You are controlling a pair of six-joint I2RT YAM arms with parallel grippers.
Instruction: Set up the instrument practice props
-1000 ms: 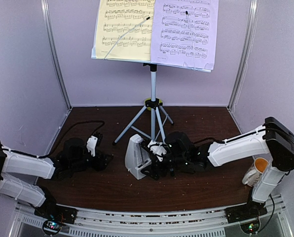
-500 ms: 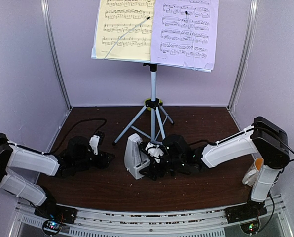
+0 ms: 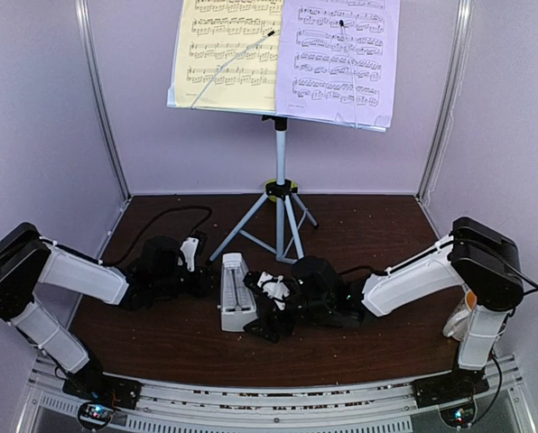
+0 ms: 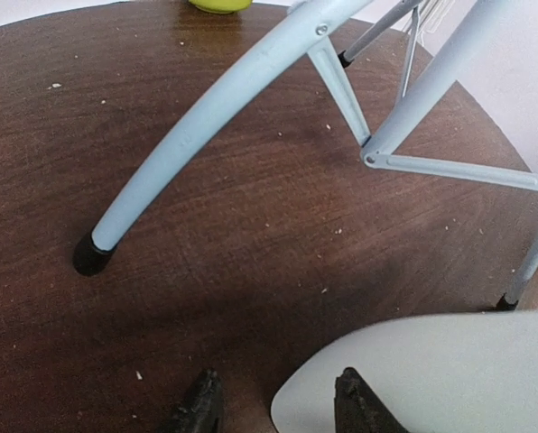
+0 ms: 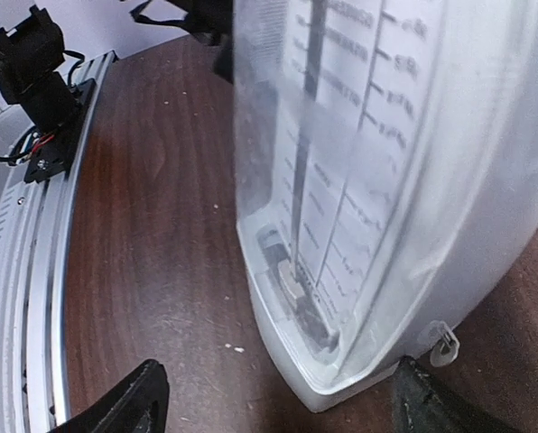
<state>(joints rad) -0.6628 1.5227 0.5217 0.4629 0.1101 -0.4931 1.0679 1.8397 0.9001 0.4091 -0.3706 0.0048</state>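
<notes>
**Right gripper straddling metronome, left gripper hanging by a tripod leg**

Top view: stand (image 3: 281,153) is standing at the back of the table (image 3: 368,338), with the yellow sheet (image 3: 224,54) and lilac sheet (image 3: 341,59) sitting side by side on it. Metronome (image 3: 234,293) is sitting in front of the tripod, left of centre. Its long axis is running up and down and its face is showing to the camera. It's standing upright on its base. Right gripper (image 3: 267,302) is reaching in from the metronome's right side, right up against it. Left gripper (image 3: 199,262) is hanging just off its far-left corner, near a tripod foot.

Left wrist: left gripper (image 4: 278,408) is pointing down at the table, fingertips (image 4: 201,410) parted partway, nothing pinched. Metronome (image 4: 431,370) edge is showing by the right-hand tip; contact unclear. Leg (image 4: 206,117) and foot (image 4: 90,257) are lying ahead.

Right wrist: right gripper (image 5: 278,401) is spread wide, fingers (image 5: 143,397) flanking the metronome (image 5: 368,180) base. One is clear of it, the other just beside the corner. Long axis is rising upright in front of the jaws.

Judgement: right arm is nearer and lined up, so closing across the base is looking like the coming move.
</notes>
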